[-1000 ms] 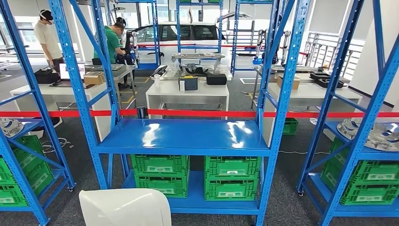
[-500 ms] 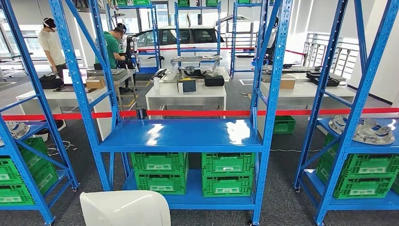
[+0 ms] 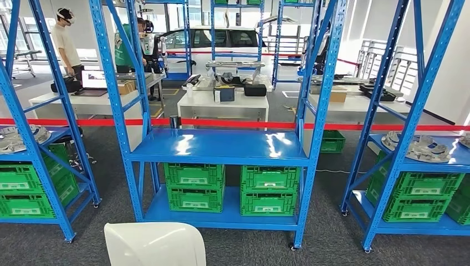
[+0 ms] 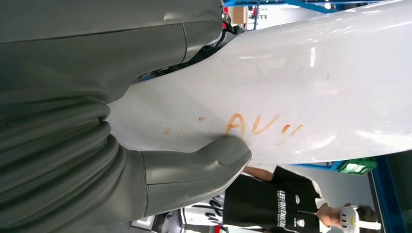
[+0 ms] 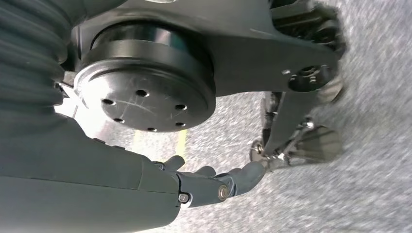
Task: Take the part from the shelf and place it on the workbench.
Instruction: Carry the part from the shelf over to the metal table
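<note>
Shelving in blue steel stands ahead in the head view, the middle shelf [image 3: 221, 148] bare on its glossy top board, with green crates [image 3: 195, 185] side by side on the board beneath it. A white panel [image 3: 155, 245], the part, shows at the lower edge of that view, in front of the shelf and well apart from it. In the left wrist view the left robot hand [image 4: 194, 167] holds this panel: the thick grey thumb presses flat on its glossy white surface, just beside some orange lettering, and the rest of the fingers are hidden behind it. The right robot hand [image 5: 209, 182] hangs above grey carpet in the right wrist view; its dark fingers are loosely curved and spread with nothing between them. On the shelf unit to the right lies a grey metal casting [image 3: 421, 147], above more green crates. Red tape [image 3: 238, 124] runs across behind the shelves. Beyond it stands a white table [image 3: 224, 103] with small boxes on it, and a person [image 3: 67, 44] stands at another table at far left.
</note>
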`<action>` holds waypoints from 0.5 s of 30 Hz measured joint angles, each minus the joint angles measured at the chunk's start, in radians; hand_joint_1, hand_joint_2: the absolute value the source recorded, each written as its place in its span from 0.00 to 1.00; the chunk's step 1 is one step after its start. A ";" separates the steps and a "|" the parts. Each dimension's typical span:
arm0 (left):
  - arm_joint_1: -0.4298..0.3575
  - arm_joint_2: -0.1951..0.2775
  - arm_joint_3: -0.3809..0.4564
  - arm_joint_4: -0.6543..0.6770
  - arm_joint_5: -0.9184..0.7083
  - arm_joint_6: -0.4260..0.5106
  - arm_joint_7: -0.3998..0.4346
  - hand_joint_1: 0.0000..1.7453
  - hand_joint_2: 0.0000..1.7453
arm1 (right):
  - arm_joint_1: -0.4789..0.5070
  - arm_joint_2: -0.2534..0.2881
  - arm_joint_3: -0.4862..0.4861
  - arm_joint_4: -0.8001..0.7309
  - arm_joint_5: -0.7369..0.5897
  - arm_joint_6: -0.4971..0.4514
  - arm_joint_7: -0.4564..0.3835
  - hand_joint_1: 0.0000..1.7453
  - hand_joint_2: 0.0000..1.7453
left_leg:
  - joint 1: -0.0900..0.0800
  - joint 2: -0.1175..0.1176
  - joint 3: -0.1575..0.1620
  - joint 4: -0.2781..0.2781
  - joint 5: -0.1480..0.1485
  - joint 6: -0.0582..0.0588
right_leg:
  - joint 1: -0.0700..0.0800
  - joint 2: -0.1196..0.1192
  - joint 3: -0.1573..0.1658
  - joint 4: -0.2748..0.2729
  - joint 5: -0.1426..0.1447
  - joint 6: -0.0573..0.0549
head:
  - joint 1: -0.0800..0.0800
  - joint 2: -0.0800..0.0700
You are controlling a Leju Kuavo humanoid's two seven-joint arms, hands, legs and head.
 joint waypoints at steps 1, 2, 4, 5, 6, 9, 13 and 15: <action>0.000 -0.001 0.000 0.000 0.000 0.000 0.000 0.88 1.00 | -0.001 -0.001 0.000 0.000 0.000 0.000 0.000 0.00 1.00 | -0.001 0.000 -0.016 0.006 0.009 -0.004 | 0.002 0.000 0.061 -0.077 0.001 -0.003 | 0.000 0.000; 0.000 -0.002 0.000 0.000 0.000 0.000 0.000 0.88 1.00 | -0.003 -0.002 0.000 0.000 0.000 0.000 0.000 0.00 1.00 | -0.001 0.000 -0.027 0.011 0.018 -0.008 | 0.004 0.001 0.115 -0.151 -0.010 -0.008 | 0.000 0.000; -0.001 -0.004 0.000 0.000 0.001 -0.001 0.000 0.88 1.00 | -0.005 -0.003 0.000 0.000 0.000 0.000 -0.001 0.00 1.00 | -0.001 0.001 -0.036 0.013 0.036 -0.020 | 0.010 0.003 0.165 -0.240 -0.038 -0.018 | 0.000 0.000; -0.001 -0.004 0.000 0.000 0.001 -0.001 0.000 0.88 1.00 | -0.004 -0.003 0.000 0.000 0.000 0.000 0.000 0.00 1.00 | 0.000 0.002 -0.037 0.010 0.046 -0.027 | 0.011 0.003 0.162 -0.248 -0.034 -0.024 | -0.001 0.000; 0.000 -0.005 0.000 0.000 0.001 -0.002 0.000 0.88 1.00 | -0.003 -0.003 0.000 0.000 0.001 0.001 0.000 0.00 1.00 | 0.002 0.001 -0.039 0.010 0.048 -0.033 | 0.010 0.001 0.154 -0.250 -0.024 -0.031 | 0.000 0.000; 0.000 -0.005 0.000 0.000 0.001 -0.003 0.000 0.88 1.00 | -0.004 -0.003 0.000 0.000 0.007 0.000 0.004 0.00 1.00 | 0.006 -0.004 -0.068 0.085 -0.052 -0.050 | 0.006 -0.006 0.122 -0.253 0.012 -0.052 | -0.002 0.000; 0.000 -0.004 0.000 0.000 0.006 -0.005 0.006 0.88 1.00 | -0.004 -0.004 0.000 0.000 0.014 0.003 -0.005 0.00 1.00 | 0.012 -0.005 -0.085 0.289 -0.152 -0.062 | 0.008 -0.009 0.058 -0.247 0.062 -0.052 | -0.003 0.000; -0.001 -0.004 0.001 0.000 0.009 -0.006 0.008 0.88 1.00 | -0.004 -0.004 0.000 0.000 0.016 0.004 -0.013 0.00 1.00 | 0.015 -0.005 -0.020 0.246 -0.100 -0.063 | 0.007 -0.010 0.023 -0.239 0.085 -0.046 | -0.004 0.000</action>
